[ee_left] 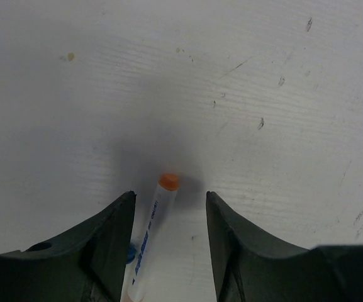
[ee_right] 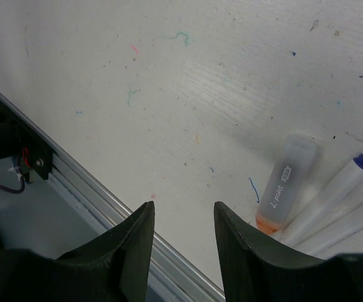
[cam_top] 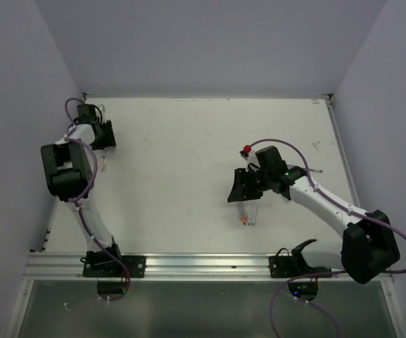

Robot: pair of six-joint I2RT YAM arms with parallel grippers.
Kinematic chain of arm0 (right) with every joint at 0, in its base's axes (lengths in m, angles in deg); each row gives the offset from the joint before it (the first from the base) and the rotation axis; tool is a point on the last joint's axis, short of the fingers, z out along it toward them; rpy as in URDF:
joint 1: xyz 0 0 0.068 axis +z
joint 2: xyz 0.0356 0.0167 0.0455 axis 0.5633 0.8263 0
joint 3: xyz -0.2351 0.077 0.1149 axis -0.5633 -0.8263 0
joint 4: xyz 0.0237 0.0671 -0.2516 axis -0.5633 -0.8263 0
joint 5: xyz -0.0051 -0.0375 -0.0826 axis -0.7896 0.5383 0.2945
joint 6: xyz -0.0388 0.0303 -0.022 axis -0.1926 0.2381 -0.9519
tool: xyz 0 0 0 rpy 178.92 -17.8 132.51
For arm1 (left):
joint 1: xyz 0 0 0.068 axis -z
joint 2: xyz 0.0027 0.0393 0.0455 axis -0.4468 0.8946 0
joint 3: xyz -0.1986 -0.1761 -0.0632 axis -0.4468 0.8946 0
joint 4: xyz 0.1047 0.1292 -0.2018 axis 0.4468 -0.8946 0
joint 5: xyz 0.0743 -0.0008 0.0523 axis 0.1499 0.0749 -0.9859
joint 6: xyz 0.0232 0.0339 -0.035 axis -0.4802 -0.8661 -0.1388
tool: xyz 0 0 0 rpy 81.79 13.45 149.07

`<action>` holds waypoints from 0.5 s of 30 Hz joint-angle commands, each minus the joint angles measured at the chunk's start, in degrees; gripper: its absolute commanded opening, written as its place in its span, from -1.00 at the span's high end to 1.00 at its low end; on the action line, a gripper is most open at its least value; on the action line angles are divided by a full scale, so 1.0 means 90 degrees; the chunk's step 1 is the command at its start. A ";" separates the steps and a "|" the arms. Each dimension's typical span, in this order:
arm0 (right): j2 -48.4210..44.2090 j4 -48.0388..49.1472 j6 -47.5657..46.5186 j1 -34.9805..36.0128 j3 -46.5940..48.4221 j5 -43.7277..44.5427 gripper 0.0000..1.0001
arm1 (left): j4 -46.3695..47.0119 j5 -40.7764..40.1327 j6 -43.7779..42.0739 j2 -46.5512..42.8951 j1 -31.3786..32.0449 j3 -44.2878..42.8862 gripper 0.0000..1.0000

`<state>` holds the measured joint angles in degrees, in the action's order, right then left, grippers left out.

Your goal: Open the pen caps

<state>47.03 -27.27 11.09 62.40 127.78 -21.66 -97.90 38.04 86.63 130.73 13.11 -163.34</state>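
I'm on the approach for a grasp with the left arm; no cap is coming off at this moment. My left gripper hangs low over the surface near the far left corner. Its jaws are spread well apart and closed on nothing. A white pen with blue lettering lies flat between them, nearer the left jaw, its orange end pointing away from the wrist. A small blue piece shows beside the left jaw, and I can't tell whether it is this pen's cap.

My right gripper is parted too, with nothing between its jaws, and hovers over bare surface near the front rail. Off to its right lies a stubby clear cap with an orange base. It sits just beside a blue-tipped pen and some clear barrels I can't count.

As I judge it, the next move is to centre the left jaws over the barrel, lower them and close across it without nudging the pen into a roll. After that I'd lift it toward the middle, so the right gripper can pinch the capped end and pull straight along the pen's length.
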 commanded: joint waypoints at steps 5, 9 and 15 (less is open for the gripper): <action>-0.0163 0.0051 -0.0134 0.0001 0.0043 -0.0117 0.07 | 0.0177 0.0175 -0.0160 0.0246 -0.0080 0.0116 0.02; -0.0183 0.0071 -0.0095 0.0010 0.0023 -0.0146 0.07 | 0.0109 0.0000 -0.0023 0.0382 -0.0080 0.0175 0.21; -0.0417 -0.0065 -0.0085 0.0010 0.0091 0.0000 0.07 | 0.0001 -0.0206 0.0153 0.0587 0.0046 0.0370 0.34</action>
<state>46.05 -27.34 10.89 62.40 127.78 -21.50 -95.95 37.50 86.85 132.41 13.08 -162.64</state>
